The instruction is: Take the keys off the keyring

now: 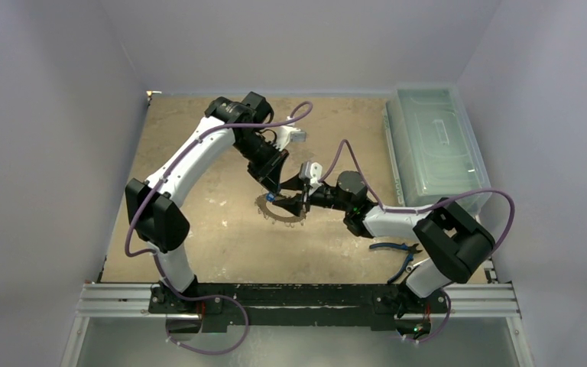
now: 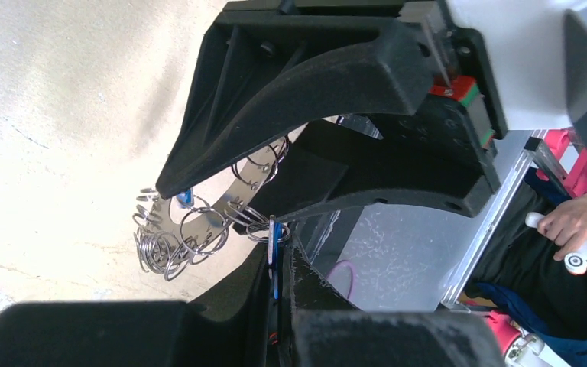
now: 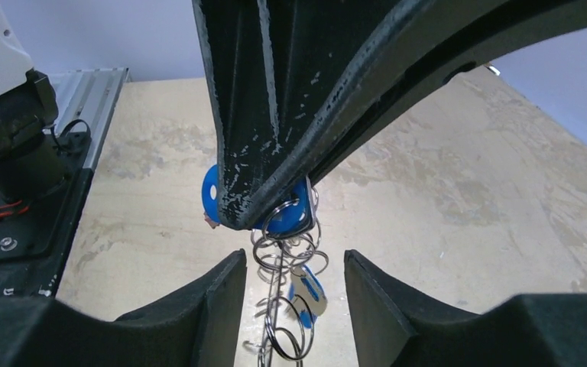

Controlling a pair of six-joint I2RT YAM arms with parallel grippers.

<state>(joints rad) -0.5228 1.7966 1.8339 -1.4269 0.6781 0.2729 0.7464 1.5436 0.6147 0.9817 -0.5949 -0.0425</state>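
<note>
Left claw (image 2: 274, 256) pinched a blue key (image 3: 292, 216) for removal, your spread right claw (image 3: 290, 264) flanking the keyring (image 1: 274, 216) it likely needed to grip.

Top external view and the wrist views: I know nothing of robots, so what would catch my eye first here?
The left arm and right arm meet over the middle of the table at the keyring, a toothed metal hoop. In the right wrist view the left fingers are pinched on a blue-headed key, with a tangle of small rings dangling between the open right fingers. A clear plastic box sits far right.
</note>
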